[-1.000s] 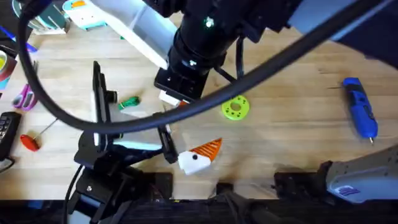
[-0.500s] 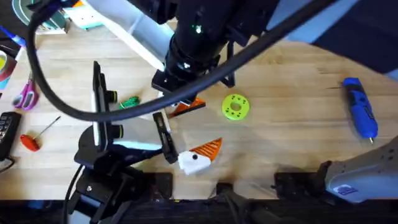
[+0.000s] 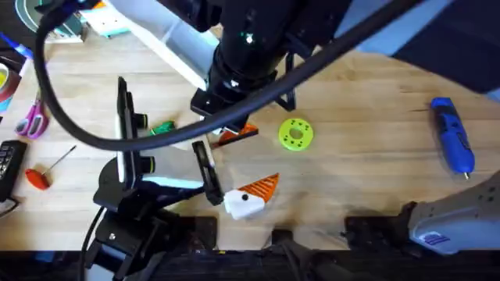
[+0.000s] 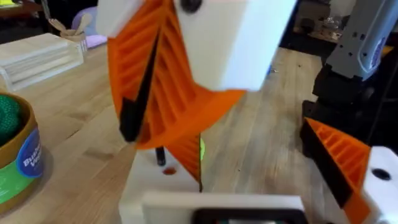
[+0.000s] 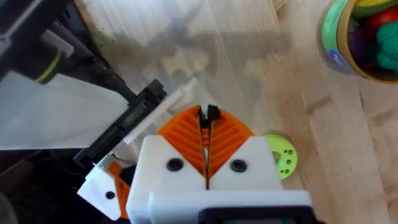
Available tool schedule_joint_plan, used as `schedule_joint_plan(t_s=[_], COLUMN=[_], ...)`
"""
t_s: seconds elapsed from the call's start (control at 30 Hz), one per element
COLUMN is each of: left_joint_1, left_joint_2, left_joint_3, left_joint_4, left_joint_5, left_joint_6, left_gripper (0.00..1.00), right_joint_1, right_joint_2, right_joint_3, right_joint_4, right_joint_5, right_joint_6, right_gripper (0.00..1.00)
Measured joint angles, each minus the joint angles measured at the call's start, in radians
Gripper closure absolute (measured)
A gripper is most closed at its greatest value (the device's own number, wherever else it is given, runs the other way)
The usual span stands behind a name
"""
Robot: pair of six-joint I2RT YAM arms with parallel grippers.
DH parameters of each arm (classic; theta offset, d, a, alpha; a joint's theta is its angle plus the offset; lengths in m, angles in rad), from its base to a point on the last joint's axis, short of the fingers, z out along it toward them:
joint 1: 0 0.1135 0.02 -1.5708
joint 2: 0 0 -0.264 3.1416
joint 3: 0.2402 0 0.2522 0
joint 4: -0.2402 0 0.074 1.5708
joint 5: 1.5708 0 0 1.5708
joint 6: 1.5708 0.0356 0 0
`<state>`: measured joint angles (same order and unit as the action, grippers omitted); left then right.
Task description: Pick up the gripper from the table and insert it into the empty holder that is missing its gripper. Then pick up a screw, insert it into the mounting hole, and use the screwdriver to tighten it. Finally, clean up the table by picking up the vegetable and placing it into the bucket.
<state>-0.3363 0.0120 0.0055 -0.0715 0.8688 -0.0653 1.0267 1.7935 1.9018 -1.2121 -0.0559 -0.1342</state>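
Note:
My right gripper (image 5: 206,124) reaches across the middle and is shut on a small black screw. The gripper, a small orange wedge, is already in the holder (image 4: 155,186), the white finger block of my left gripper (image 4: 249,168). That gripper stands open, and its other finger (image 3: 250,195) carries an orange tip. From overhead, the wedge shows orange beneath the dark wrist. The green vegetable (image 3: 162,127) lies on the table left of it. At the far right lies the blue screwdriver (image 3: 453,144). The bucket (image 5: 339,59) holds several toys. The screw is above the hole in the white block.
A lime-green disc (image 3: 295,134) lies just right of the right gripper. A red-handled screwdriver (image 3: 37,177) and scissors (image 3: 31,121) lie at the left edge. Black cables arch over the left half of the table. Bare wood lies between the disc and the blue screwdriver.
Over the last second the right wrist shifted slightly back and tilted, so more orange shows under it. Nothing has moved in the last half second.

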Motion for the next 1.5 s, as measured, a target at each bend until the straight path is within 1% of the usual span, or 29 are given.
schedule_joint_plan(t_s=[0.77,1.13,1.5], left_joint_1=[0.000,0.000,0.000], left_joint_2=[0.000,0.000,0.000], left_joint_3=[0.000,0.000,0.000], left_joint_4=[0.000,0.000,0.000], left_joint_5=[0.000,-0.001,-0.001], left_joint_6=[-0.003,0.004,0.004], left_gripper=[0.008,0.007,0.007], right_joint_1=[0.005,0.007,0.007], right_joint_2=[0.000,0.000,0.000], right_joint_3=[0.000,0.014,0.014], right_joint_4=[-0.001,-0.027,-0.012], right_joint_5=[0.003,0.003,0.003], right_joint_6=[0.004,0.007,0.007], right_gripper=[0.995,0.995,0.995])
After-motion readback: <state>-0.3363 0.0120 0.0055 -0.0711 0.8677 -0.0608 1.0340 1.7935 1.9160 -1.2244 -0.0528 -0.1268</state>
